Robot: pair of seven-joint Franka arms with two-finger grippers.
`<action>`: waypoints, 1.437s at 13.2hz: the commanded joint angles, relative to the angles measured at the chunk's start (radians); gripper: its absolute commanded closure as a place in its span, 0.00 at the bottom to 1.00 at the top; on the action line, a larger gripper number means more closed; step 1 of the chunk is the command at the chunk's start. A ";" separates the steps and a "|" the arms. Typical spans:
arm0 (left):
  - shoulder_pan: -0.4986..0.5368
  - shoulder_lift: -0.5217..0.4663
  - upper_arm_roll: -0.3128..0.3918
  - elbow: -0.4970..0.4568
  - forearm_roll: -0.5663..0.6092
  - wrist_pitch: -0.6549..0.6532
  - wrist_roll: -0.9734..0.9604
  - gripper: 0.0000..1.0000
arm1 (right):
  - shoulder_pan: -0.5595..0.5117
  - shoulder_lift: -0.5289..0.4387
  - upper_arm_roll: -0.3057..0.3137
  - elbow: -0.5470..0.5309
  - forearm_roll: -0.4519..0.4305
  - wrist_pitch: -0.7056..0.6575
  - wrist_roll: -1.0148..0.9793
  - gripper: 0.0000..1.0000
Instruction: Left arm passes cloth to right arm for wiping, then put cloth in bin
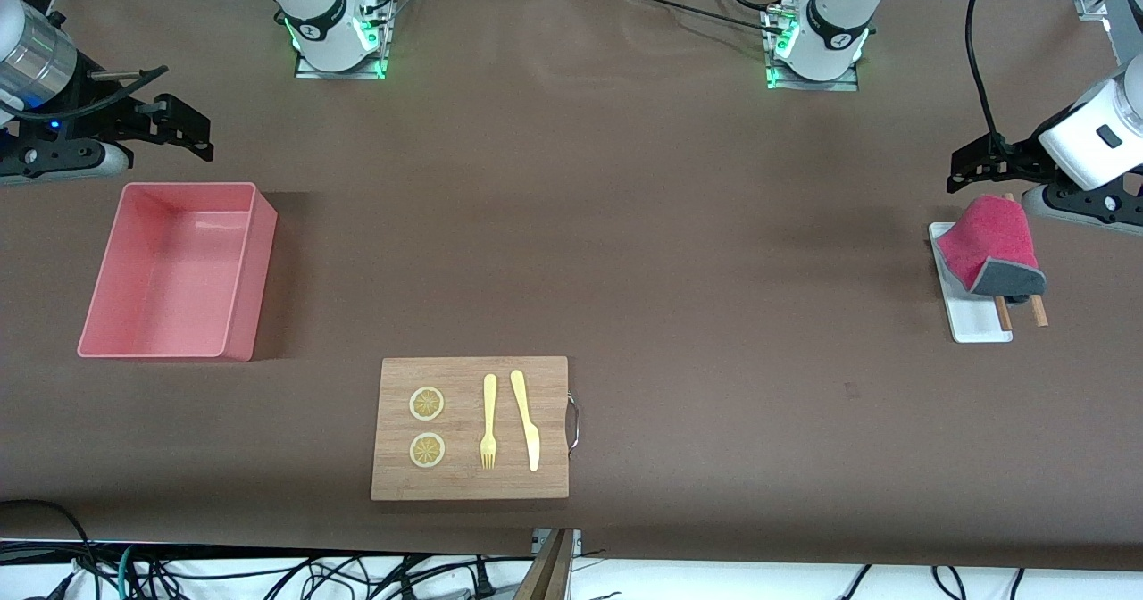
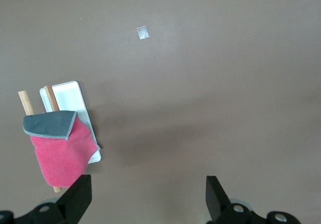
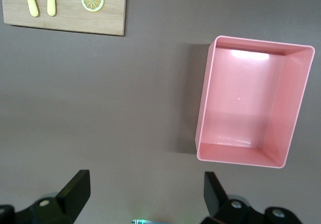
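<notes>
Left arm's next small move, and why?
Probably lower the open left gripper onto the crimson-pink fluffy cloth. The cloth lies untouched, draped over two wooden sticks on the small white tray; the left gripper hangs just beside it. The open right gripper waits above the table beside the salmon-pink plastic bin.

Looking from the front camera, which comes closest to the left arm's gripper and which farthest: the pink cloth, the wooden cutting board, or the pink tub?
1. The crimson-pink fluffy cloth, draped on sticks over a small white tray, right beside the left gripper.
2. The rectangular wooden cutting board, mid-table, nearest the camera.
3. The salmon-pink plastic tub, at the right arm's end.
</notes>
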 commanded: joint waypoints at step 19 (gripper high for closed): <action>-0.024 0.133 0.007 0.015 0.210 -0.065 0.123 0.00 | -0.002 -0.002 -0.001 0.009 -0.005 -0.011 0.007 0.00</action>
